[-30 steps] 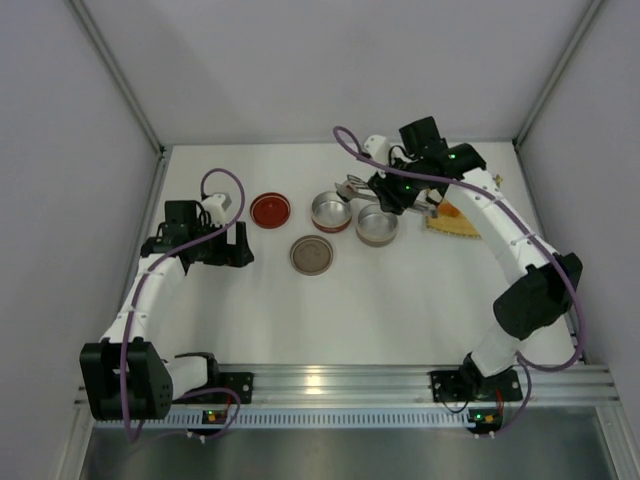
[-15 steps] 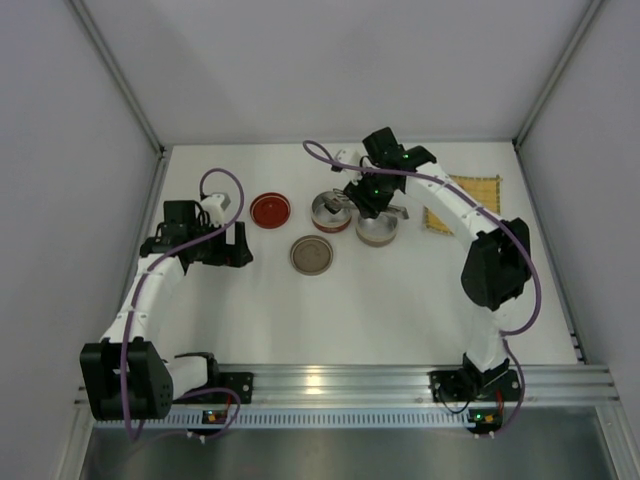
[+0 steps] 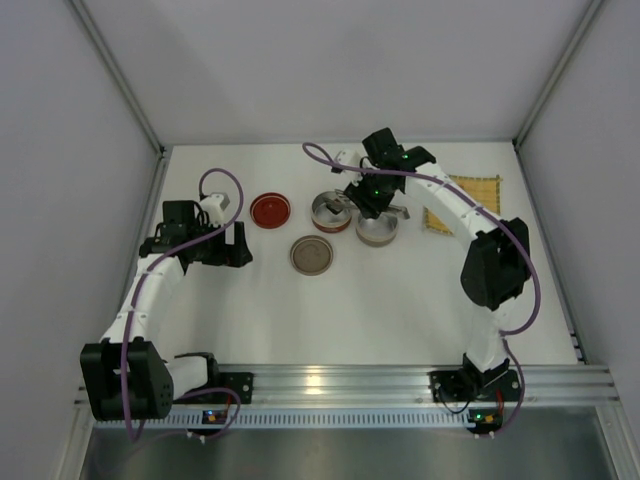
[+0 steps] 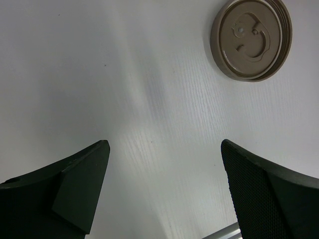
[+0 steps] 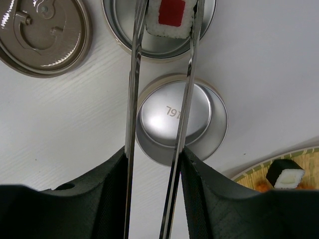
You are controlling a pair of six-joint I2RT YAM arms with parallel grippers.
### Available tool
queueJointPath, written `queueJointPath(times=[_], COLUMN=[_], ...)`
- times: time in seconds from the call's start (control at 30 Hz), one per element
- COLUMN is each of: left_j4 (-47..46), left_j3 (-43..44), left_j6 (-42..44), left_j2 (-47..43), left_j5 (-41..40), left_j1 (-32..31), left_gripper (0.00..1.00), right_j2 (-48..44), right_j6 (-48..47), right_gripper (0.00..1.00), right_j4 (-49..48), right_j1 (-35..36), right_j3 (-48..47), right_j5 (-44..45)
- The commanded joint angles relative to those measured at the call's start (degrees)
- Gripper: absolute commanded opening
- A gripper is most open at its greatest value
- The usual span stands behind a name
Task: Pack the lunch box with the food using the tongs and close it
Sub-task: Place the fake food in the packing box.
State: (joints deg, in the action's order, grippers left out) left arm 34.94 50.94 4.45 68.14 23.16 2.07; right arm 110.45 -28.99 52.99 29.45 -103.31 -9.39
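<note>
Right jaws, shifted over two tins (image 5: 159, 124), clamped on tongs (image 5: 131, 99) with one food piece (image 5: 172, 15); left jaws apart

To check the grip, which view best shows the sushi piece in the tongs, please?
Right wrist view: the sushi piece, rice around a red centre, sits pinched between the tongs above a tin. The top view hides it; the left wrist view misses it.

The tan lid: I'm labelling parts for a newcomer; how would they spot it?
On the table, three round things stand in a row. The tan lid sits alone nearer the front edge: flat, dull brown, unlike the red lid and shiny tins.
</note>
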Motion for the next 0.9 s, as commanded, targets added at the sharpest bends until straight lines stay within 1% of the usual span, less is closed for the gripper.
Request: queueJointPath(times=[0.0, 0.57, 0.73, 0.87], left_j4=[0.0, 0.0, 0.0, 0.0], left_j3=[1.4, 1.4, 1.4, 1.5], left_j6=[0.6, 0.7, 0.7, 0.7], left_j2=[0.0, 0.4, 0.5, 0.5], left_j5=[1.5, 1.6, 1.9, 1.9], left_j1=[0.3, 0.4, 0.4, 0.4], left_gripper=[0.98, 0.98, 0.98, 0.98], right_j2=[1.0, 1.9, 1.5, 1.9], right_j6=[-1.1, -3.4, -3.9, -4.4], right_gripper=[0.28, 0.3, 0.35, 0.37], right_j4=[-1.0, 1.4, 2.3, 3.3], right_j1=[0.8, 0.9, 0.9, 1.0], right_j3=[-3.0, -3.7, -3.9, -4.7], right_j5=[0.2, 0.6, 1.0, 1.4])
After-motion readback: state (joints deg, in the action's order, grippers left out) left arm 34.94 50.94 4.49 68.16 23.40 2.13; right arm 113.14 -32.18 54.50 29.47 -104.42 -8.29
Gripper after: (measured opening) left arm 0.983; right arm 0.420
